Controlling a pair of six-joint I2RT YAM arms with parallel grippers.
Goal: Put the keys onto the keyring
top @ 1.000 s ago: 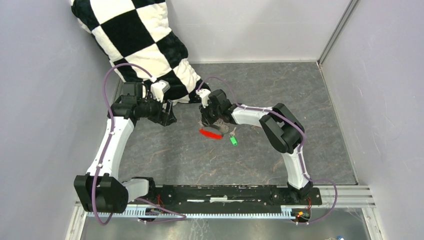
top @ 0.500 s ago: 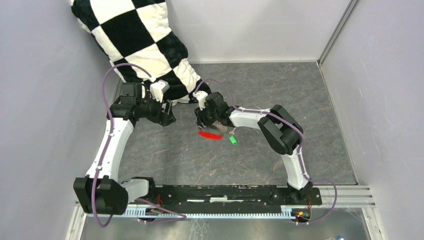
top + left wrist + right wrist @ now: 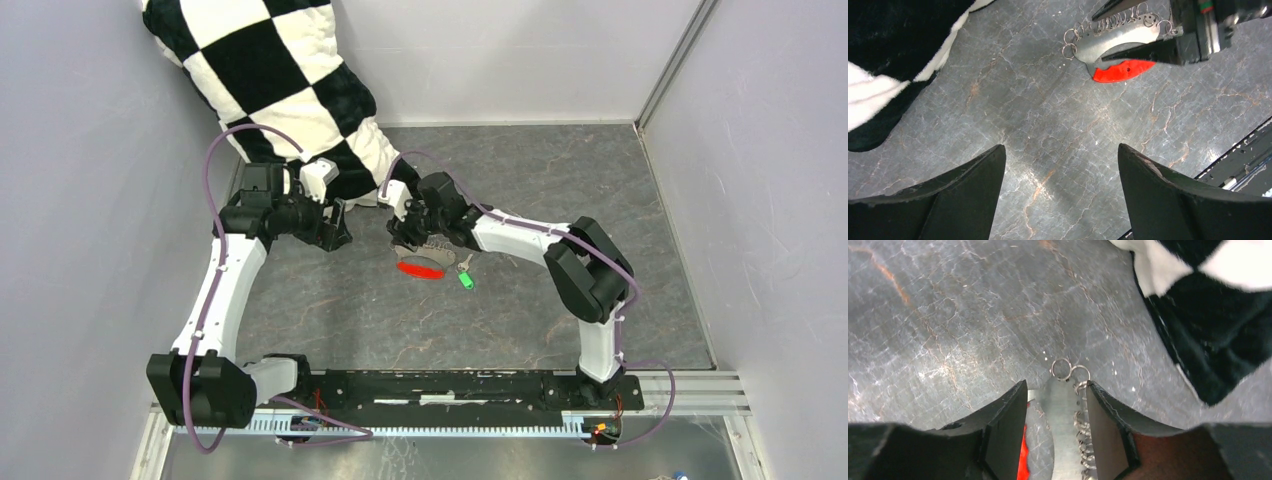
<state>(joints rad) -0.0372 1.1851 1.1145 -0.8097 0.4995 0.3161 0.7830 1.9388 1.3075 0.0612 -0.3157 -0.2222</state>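
- Near the middle of the bench (image 3: 560, 200), the keyring (image 3: 1063, 430) lies flat. It is a curved silver piece edged with a row of small wire loops, with a long red handle fixed to it and a small green tag (image 3: 466, 281) just beside.
- Over the keyring, the right gripper (image 3: 1057, 385) hovers with its jaws part-way apart, one on either side of the silver piece. A sliver of bench shows beside one jaw, so it stands astride rather than clamped. This looks like a set-up to pin or lift the ring.
- Off to one side, the left gripper (image 3: 1060, 150) hovers above bare bench, jaws wide apart with nothing between them. It is aimed toward the keyring, probably ready to assist.
- One small silver key (image 3: 463, 262) lies loose on the bench between the right gripper and the green tag, not yet on the ring. I cannot pick out a second key.
- A black-and-white checkered cushion (image 3: 290, 70) fills the far left corner, near both grippers.
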